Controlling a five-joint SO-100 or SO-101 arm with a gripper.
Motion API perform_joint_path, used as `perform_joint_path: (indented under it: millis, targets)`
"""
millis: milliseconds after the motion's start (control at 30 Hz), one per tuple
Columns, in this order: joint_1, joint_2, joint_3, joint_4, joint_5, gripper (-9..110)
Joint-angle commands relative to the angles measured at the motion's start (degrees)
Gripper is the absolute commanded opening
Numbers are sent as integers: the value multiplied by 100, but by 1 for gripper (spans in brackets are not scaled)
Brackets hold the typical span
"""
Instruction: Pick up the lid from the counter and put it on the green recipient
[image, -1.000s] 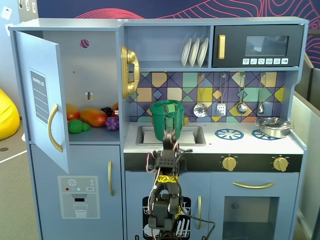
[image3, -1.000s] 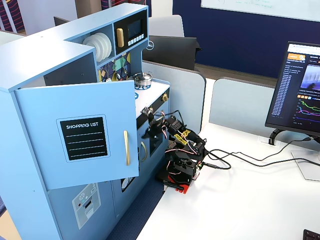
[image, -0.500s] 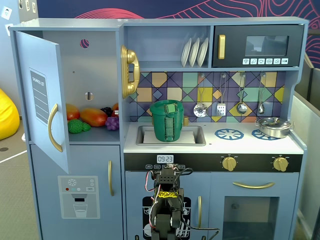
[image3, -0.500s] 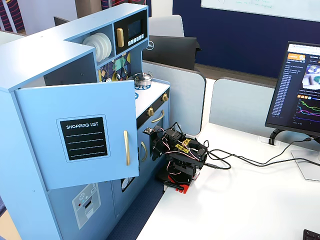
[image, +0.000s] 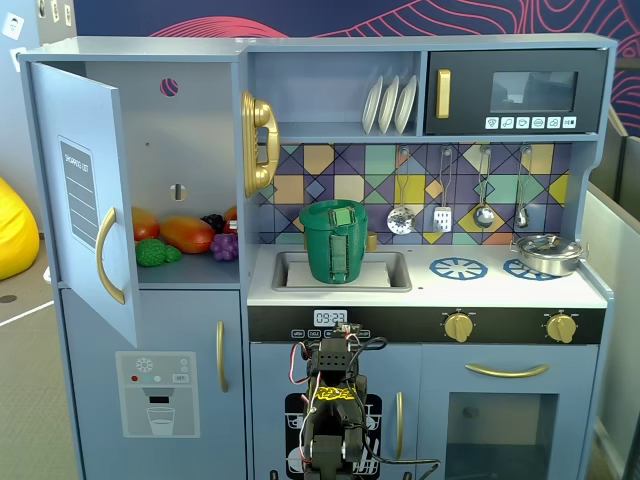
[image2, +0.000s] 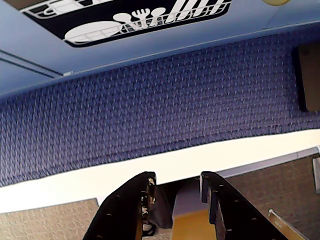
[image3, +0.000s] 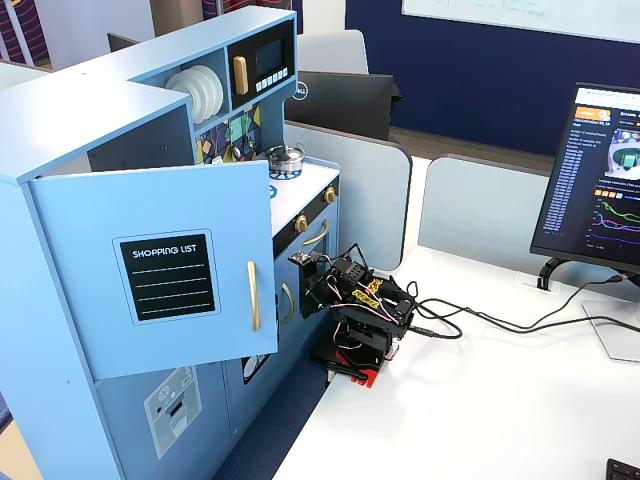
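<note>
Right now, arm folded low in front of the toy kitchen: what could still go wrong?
1. The lid sits on the green pot in the sink; whether it is fully seated cannot be told, so it might slip.
2. The gripper, jaws apart and empty, faces the cabinet front at close range; unfolding could scrape it.
3. The open fridge door juts toward the arm; a wide swing might clip it.

Green pot (image: 333, 243) visible down to its base in the sink in a fixed view at centre. Arm (image: 332, 420) cut by bottom edge there. Open fridge door (image3: 170, 270) in a fixed view at left hides sink, pot and most of counter. Wrist view: black gripper (image2: 176, 183) fingers cut by bottom edge; dishwasher decal (image2: 135, 17) cut by top edge. Clock digits (image: 330, 317) small but readable.
</note>
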Motion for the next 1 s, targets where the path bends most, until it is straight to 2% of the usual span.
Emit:
perform_joint_path:
  millis: [0, 133, 967]
  targets:
    - [9, 9, 352, 712, 193, 3]
    - [-18, 9, 352, 756, -176, 3]
    - [-26, 9, 352, 756, -141, 4]
